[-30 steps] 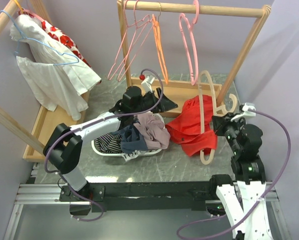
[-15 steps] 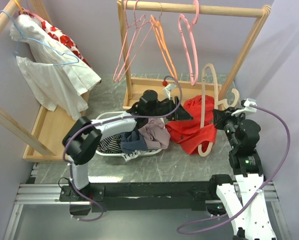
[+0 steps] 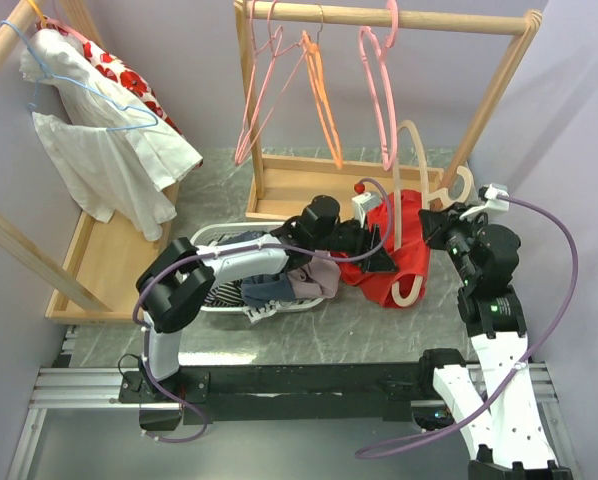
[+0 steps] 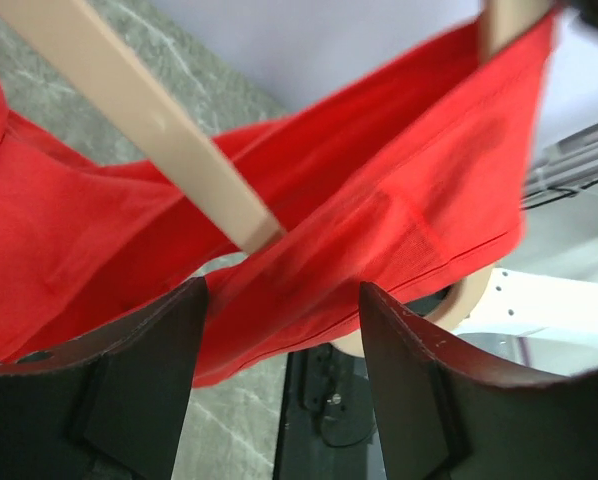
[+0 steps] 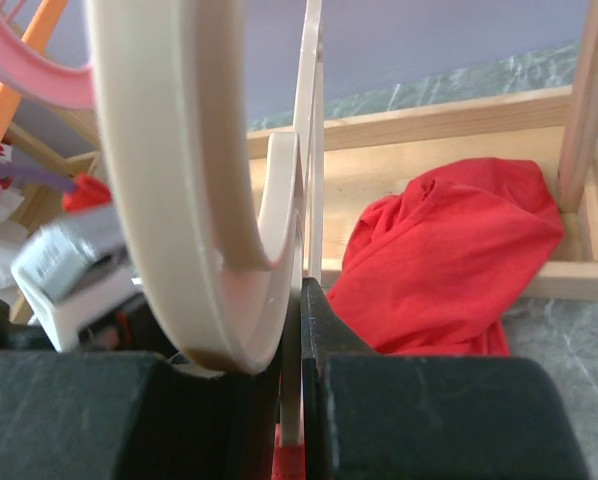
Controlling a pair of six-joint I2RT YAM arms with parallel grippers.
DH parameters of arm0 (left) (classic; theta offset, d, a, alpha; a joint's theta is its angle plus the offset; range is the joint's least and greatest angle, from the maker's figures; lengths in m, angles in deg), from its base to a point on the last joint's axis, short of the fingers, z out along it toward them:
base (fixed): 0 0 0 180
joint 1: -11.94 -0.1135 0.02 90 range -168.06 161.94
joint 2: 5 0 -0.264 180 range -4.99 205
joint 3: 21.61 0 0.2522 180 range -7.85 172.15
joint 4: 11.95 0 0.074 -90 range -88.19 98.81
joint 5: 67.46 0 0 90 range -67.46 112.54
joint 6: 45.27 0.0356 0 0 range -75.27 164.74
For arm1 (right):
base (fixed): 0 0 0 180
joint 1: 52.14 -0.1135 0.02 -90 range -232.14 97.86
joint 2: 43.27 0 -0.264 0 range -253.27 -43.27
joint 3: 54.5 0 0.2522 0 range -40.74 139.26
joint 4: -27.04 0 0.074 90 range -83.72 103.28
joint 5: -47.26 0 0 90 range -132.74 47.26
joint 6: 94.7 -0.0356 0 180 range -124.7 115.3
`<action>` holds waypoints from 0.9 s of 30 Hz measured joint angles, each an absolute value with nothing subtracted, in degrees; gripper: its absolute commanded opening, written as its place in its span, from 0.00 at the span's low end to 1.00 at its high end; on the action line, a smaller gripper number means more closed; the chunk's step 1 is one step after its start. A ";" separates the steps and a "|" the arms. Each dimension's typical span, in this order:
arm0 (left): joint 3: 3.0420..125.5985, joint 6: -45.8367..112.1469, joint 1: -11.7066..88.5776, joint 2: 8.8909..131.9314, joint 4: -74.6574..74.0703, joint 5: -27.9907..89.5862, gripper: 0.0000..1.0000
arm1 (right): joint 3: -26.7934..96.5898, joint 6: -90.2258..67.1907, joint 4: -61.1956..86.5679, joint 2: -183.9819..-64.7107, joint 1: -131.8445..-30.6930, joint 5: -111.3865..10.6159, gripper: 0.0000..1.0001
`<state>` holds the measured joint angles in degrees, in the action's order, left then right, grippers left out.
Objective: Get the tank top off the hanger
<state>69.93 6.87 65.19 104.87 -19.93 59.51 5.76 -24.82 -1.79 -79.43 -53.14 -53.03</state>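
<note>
Progress so far: basically none. Red fabric tank top (image 4: pixel 399 220) hangs on the beige wooden hanger (image 5: pixel 169 200), low over the grey marble table (image 3: pixel 309 325). Right gripper (image 5: pixel 291 340) clamps the hanger; left gripper (image 4: pixel 279 300) sits spread at the cloth, gripping nothing yet.

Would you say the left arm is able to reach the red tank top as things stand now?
Probably yes. The left gripper stands open right before the tank top, with nothing between them; only the beige hanger, held by the right gripper, crosses close by.
</note>
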 measured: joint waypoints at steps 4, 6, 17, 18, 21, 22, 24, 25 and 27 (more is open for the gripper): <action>69.30 9.45 65.65 104.87 -18.83 58.13 0.59 | 7.03 -24.87 -1.64 -80.48 -53.14 -53.53 0.03; 69.30 10.30 65.65 104.87 -18.29 57.87 0.38 | 7.21 -25.04 -1.57 -80.48 -53.14 -53.75 0.03; 69.32 13.14 65.93 104.87 -15.86 58.15 0.01 | 7.27 -25.70 -1.29 -80.61 -53.14 -50.86 0.04; 69.32 13.32 66.04 104.76 -15.71 58.87 0.01 | 7.27 -25.87 -1.24 -80.72 -53.14 -50.19 0.06; 69.23 14.04 66.65 103.60 -14.48 61.08 0.01 | 7.27 -26.11 -0.30 -81.64 -53.14 -48.09 0.07; 69.21 14.41 67.03 102.86 -13.76 62.00 0.01 | 7.27 -26.16 0.11 -81.96 -53.14 -47.61 0.07; 69.21 15.48 67.97 101.24 -12.50 63.62 0.01 | 7.27 -26.51 1.03 -83.01 -53.14 -46.16 0.06; 69.21 16.16 68.51 100.30 -11.69 64.67 0.01 | 7.27 -26.59 1.36 -83.45 -53.14 -45.60 0.05; 69.21 17.10 69.67 98.27 -10.20 66.94 0.01 | 7.27 -26.96 2.19 -84.61 -53.14 -44.44 0.03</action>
<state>69.21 17.10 69.67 98.27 -10.20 66.94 7.27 -26.96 2.19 -84.61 -53.14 -44.44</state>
